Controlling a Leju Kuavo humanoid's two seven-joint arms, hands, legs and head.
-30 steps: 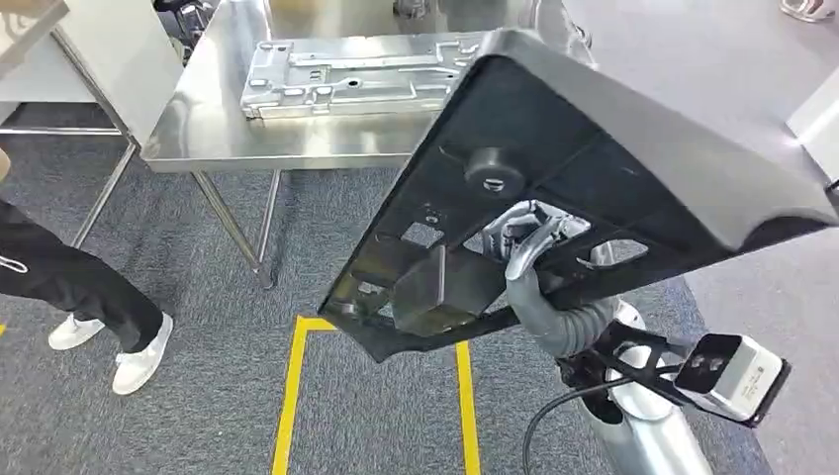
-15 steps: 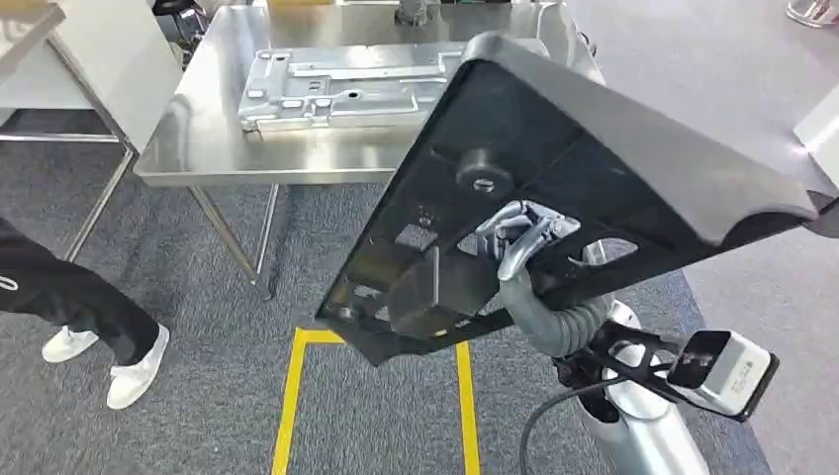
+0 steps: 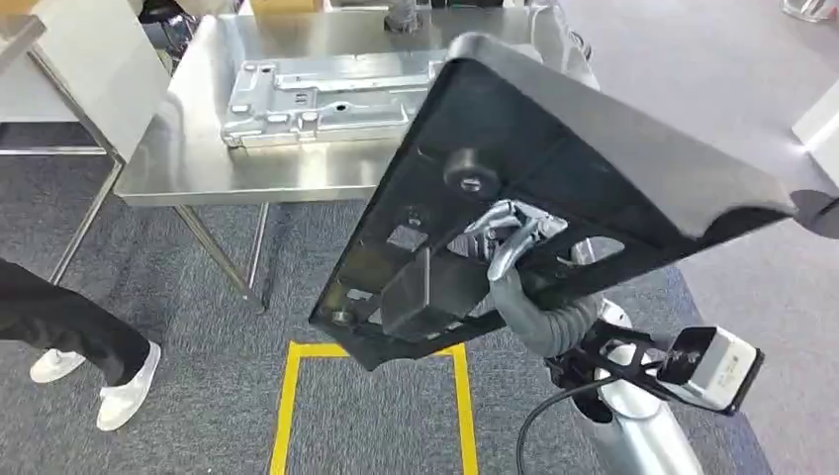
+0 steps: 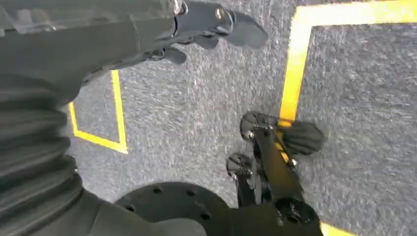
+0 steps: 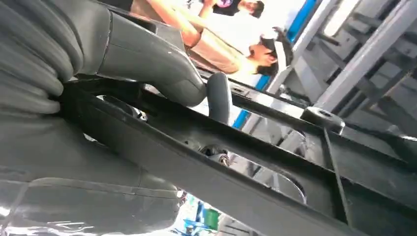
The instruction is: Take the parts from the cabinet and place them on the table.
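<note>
Gripping the black part in my right hand, tilted, near the steel table bearing a silver part; my left hand hangs loose over carpet, holding nothing.

Even overhead light, sharp head view, soft wrist views

The steel desk is throwing back broad pale glare, while the black part is staying dark and low in detail. The left wrist view is smearing the carpet with motion blur. The right wrist view is blowing out to white behind the blurred right hand.
</note>
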